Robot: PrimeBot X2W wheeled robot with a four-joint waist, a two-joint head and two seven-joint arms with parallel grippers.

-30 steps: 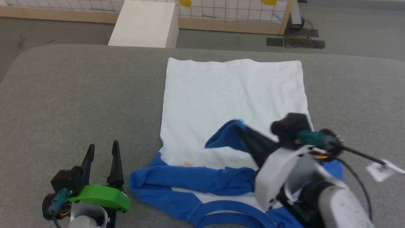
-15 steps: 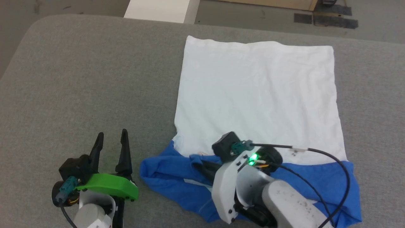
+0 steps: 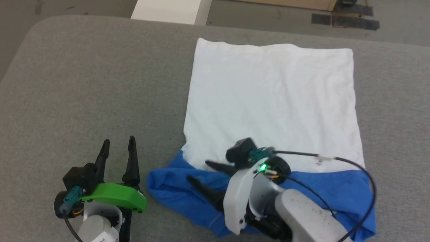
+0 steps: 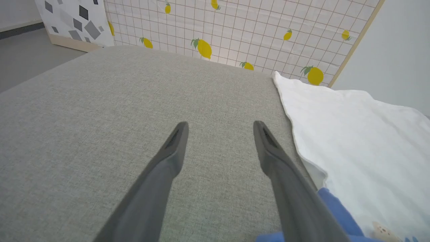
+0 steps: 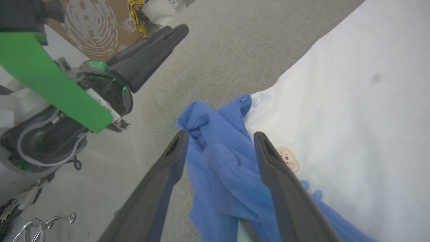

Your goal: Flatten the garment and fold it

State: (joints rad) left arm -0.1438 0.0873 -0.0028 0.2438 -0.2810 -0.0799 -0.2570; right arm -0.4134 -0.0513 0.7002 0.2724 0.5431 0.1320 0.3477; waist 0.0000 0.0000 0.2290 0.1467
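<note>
The right fingers [image 5: 268, 161] are spread apart with a bunched, soft blue sleeve [image 5: 221, 161] lying between them, ungripped. A small beige logo [image 5: 288, 158] sits just beside one finger. Beyond them the shirt [image 3: 272, 101] lies smooth and white. The left fingers [image 3: 131, 158], spread and empty, are near its blue edge over the grey woven desk [image 3: 84, 84].

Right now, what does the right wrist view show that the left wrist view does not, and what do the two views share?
Right wrist view, not the left one: the right gripper, open, with its fingers on either side of the bunched blue sleeve, and a cardboard box behind.

Left wrist view, not the right one: the lemon-print panel beyond the far edge.

Both: the grey surface, the white body of the garment with some blue at its edge, and the left gripper, open and holding nothing.
</note>
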